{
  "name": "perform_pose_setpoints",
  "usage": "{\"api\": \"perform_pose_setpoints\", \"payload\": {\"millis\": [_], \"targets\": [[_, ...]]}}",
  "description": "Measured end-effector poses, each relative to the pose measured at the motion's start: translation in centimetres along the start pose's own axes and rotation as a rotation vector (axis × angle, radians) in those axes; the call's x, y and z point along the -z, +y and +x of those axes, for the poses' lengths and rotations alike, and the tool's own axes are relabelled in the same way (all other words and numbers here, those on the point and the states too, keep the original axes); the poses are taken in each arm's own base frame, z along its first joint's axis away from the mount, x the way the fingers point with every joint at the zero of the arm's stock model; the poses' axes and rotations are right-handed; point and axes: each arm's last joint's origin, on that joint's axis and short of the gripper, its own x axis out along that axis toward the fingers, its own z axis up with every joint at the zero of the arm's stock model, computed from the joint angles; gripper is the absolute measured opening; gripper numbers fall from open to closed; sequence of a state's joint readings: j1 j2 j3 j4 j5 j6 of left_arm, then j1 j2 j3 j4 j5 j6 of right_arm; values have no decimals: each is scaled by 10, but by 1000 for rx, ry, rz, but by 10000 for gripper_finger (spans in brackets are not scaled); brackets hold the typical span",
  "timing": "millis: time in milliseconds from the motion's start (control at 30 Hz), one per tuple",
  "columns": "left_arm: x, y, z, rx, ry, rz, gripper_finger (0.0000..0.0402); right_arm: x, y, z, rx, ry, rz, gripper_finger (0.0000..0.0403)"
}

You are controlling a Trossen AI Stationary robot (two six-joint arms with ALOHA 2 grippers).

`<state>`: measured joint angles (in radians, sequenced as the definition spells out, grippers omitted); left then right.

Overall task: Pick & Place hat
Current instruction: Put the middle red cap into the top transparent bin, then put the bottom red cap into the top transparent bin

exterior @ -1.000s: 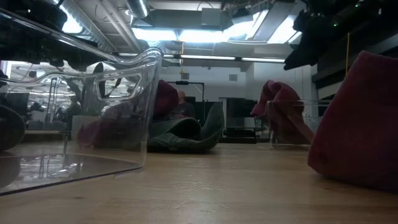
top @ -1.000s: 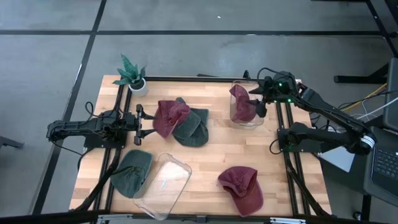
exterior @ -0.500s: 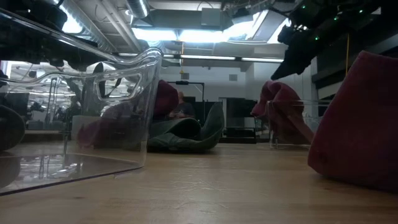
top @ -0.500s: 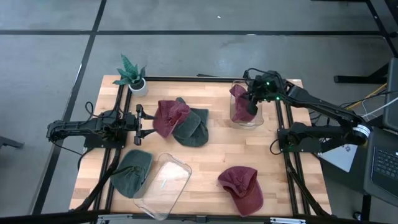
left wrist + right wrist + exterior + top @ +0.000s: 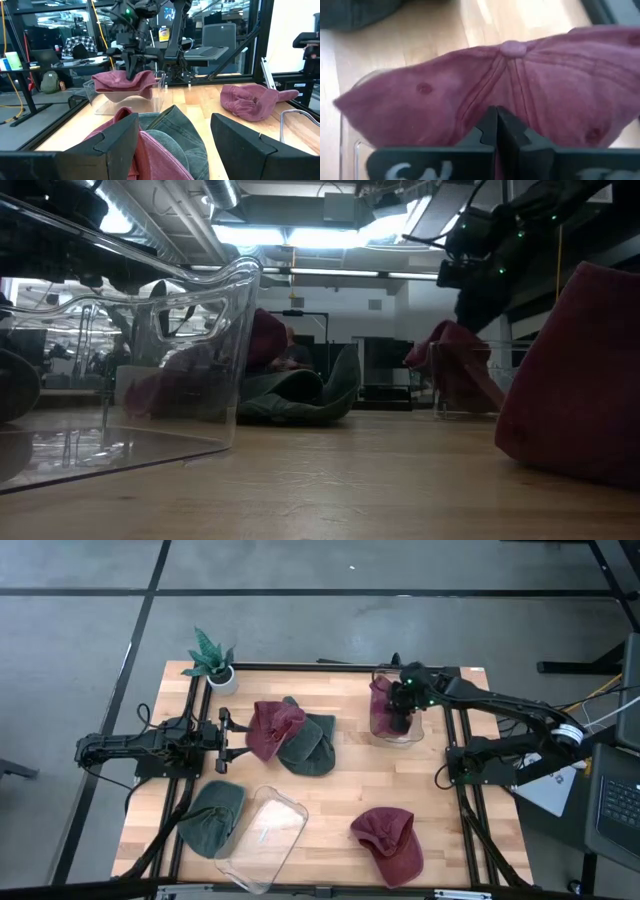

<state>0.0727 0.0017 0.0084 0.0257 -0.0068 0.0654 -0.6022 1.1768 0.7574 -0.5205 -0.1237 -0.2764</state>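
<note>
A maroon hat lies crumpled in a clear bin at the table's far right, its crown up and partly draped over the bin's rim. My right gripper is shut and slants down onto it from the right; the left wrist view shows it too. My left gripper waits open at the table's left, level, with nothing between its fingers. It faces a maroon hat that lies on a green hat. My right gripper sets its shut fingertips on the top of the hat's crown, just below the button. It comes from above, slanting down from the table's right. Whether any cloth is caught between the fingers, I cannot tell. The hat rests in the bin.
A second clear bin stands upright near the front edge, beside a green hat. Another maroon hat lies at the near right. A potted plant stands at the far left corner. Bare wood shows in the table's middle.
My right gripper has come down and toward the table's left, tipping more steeply downward, from beside the bin's right rim onto the maroon hat inside it. The hat has stayed in the bin.
</note>
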Motion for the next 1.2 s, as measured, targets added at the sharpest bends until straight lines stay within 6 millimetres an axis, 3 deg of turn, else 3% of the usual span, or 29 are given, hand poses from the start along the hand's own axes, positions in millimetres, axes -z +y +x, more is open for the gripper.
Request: {"api": "perform_pose_setpoints", "payload": {"millis": [300, 700, 900, 1200], "targets": [[0, 0, 0, 0, 0, 0, 245, 1, 1, -5, 2, -4, 1, 4], [0, 0, 0, 0, 0, 0, 245, -18, 13, -90, 26, -250, 37, 4], [0, 0, 0, 0, 0, 0, 245, -18, 36, -118, -175, -336, 55, 4], [0, 0, 0, 0, 0, 0, 245, -13, 73, -130, -524, -297, 66, 4]]}}
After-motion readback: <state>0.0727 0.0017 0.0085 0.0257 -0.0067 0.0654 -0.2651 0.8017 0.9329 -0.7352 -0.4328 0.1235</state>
